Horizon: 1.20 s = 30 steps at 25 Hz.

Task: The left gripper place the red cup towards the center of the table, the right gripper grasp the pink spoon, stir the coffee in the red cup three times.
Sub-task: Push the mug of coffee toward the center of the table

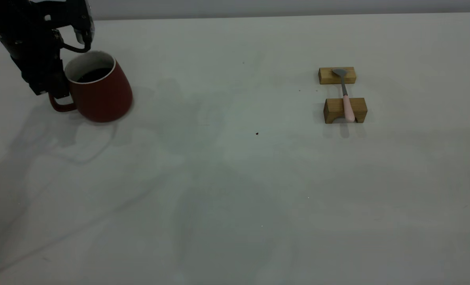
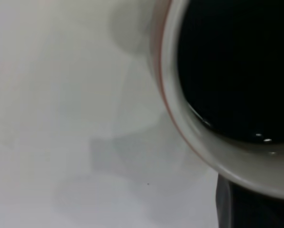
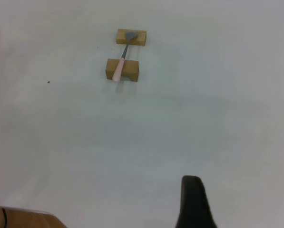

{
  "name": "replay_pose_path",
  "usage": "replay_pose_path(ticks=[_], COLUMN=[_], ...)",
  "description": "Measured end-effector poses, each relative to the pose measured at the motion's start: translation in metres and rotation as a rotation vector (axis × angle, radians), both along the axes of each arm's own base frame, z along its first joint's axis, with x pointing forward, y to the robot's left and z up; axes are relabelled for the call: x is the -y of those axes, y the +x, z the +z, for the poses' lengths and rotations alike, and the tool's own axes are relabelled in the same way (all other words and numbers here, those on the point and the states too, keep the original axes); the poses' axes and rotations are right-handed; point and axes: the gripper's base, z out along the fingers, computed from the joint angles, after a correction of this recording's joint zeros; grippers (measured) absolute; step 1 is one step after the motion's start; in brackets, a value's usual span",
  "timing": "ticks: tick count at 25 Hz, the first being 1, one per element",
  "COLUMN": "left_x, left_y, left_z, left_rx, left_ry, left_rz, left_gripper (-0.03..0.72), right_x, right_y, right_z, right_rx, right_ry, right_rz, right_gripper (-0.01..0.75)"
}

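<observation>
The red cup, dark matte with a white inside and almost black coffee, was seen at the table's far left, its loop handle clamped by the left gripper. Wide bare tabletop lay between it and the pink spoon, bridged across two wooden blocks. Whether the right gripper was open could not be told.

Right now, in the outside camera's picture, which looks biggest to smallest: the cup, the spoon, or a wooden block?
1. Cup, clearly the largest.
2. Spoon and near block: too alike to rank. The spoon looks longer, the block bulkier.
</observation>
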Motion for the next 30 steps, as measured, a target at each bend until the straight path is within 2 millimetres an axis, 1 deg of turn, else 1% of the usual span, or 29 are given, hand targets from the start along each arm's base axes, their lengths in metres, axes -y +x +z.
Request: replay_pose_path(ticks=[2,5,12,18,25,30], left_x=[0.004,0.017,0.067,0.110,0.144,0.163], left_y=[-0.001,-0.002,-0.008,-0.018,-0.027,-0.022], left_z=[0.000,0.000,0.000,0.000,-0.003,-0.003], left_rx=[-0.005,-0.011,-0.019,-0.021,-0.009,0.000], left_ry=[0.000,-0.003,-0.015,-0.021,-0.030,-0.037], left_rz=[-0.005,-0.022,-0.062,-0.122,-0.169,-0.184], left_gripper=[0.205,0.205,0.205,0.205,0.205,0.205], right_x=[0.000,0.000,0.000,0.000,0.000,0.000], right_y=[0.000,0.000,0.000,0.000,0.000,0.000], right_z=[0.000,0.000,0.000,0.000,0.000,0.000], right_rx=[0.000,0.000,0.000,0.000,0.000,0.000], right_ry=[0.000,0.000,0.000,0.000,0.000,0.000], right_rz=[0.000,0.000,0.000,0.000,0.000,0.000], right_gripper=[0.562,0.562,0.562,0.562,0.562,0.562])
